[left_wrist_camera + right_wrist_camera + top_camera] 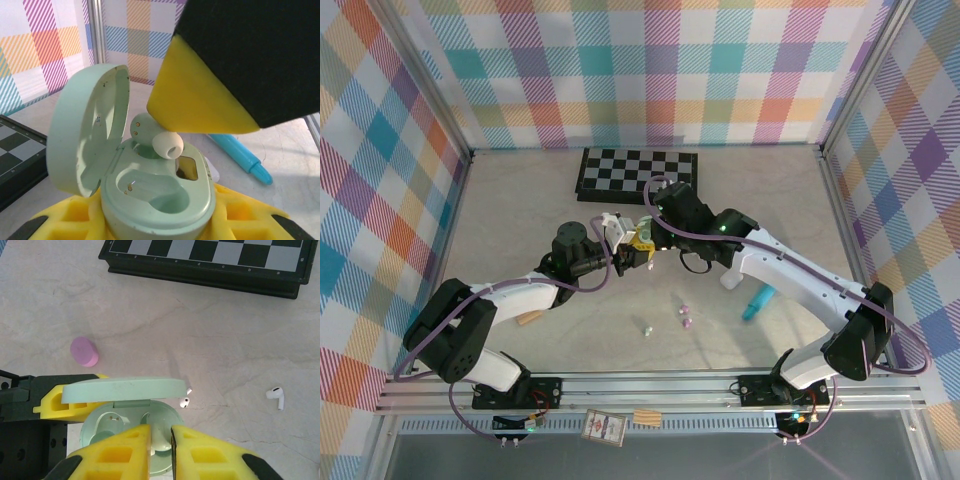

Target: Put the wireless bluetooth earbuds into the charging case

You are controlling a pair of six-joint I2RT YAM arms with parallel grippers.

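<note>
Earbud (146, 129) loose under opening right gripper (160, 450) in charging case (150, 192), itself clamped by left gripper (158, 226), risked jamming if pressed tilted.

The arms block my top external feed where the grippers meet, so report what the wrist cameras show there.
Observer: The left gripper is shut on the charging case, whose lid stands open.
Operator: Now tell me what the right gripper is doing.
Observer: The right gripper is opening just above a mint earbud with a pale tip, at the back of the open case.
Operator: Report the front socket.
Observer: The front socket is empty.
</note>
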